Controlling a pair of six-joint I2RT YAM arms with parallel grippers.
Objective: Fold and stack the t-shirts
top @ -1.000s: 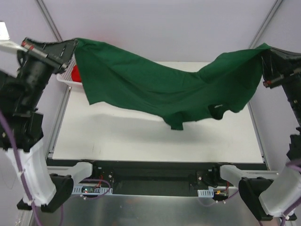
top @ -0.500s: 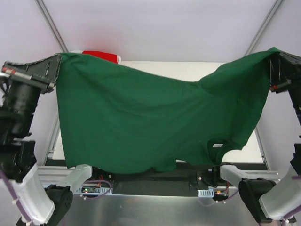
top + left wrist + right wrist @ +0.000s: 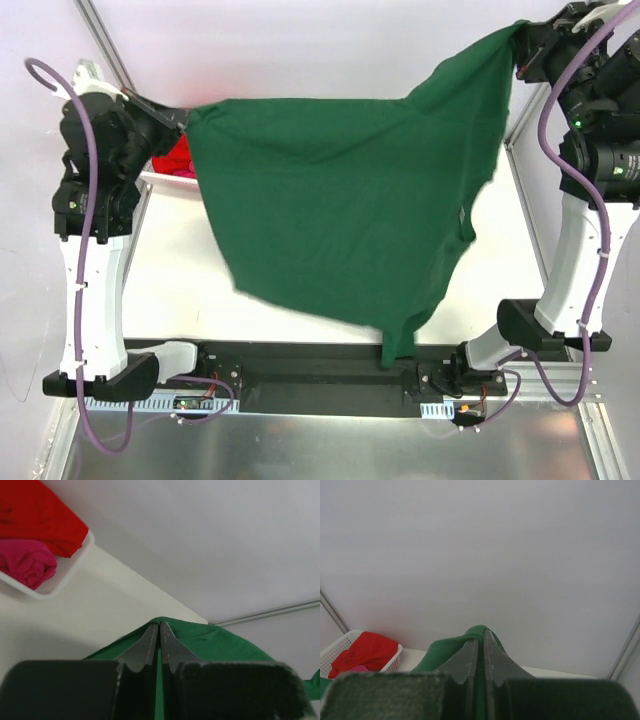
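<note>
The dark green t-shirt [image 3: 340, 200] hangs spread in the air between both arms, its lower point drooping to the table's near edge. My left gripper [image 3: 183, 122] is shut on its left corner [image 3: 200, 640]. My right gripper [image 3: 520, 38] is shut on its right corner [image 3: 445, 650], raised higher at the far right. The red t-shirt [image 3: 180, 158] lies in the white basket at the far left, also seen in the left wrist view [image 3: 35, 515] and the right wrist view [image 3: 365, 652]. The pink t-shirt [image 3: 27, 565] lies crumpled beside the red one in the basket.
The white lattice basket [image 3: 70, 570] stands at the table's far left corner. The white table [image 3: 170, 290] lies under the hanging shirt. Metal frame posts [image 3: 105, 45] rise at the far corners.
The right arm has swung the green shirt back. The right gripper went to the far right corner, the left moved in toward the basket; the shirt now hangs tilted, lower point near front.
</note>
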